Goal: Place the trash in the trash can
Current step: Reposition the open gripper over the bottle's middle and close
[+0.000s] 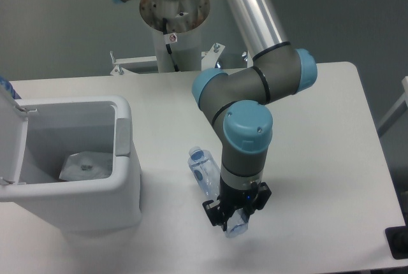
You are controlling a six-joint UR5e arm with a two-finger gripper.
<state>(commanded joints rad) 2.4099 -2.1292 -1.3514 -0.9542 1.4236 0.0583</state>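
The bottle [203,173] is clear, glossy plastic; the bin [124,159] smooth white plastic. The table [319,159] looks matt white; the arm [248,6] tube brushed metal
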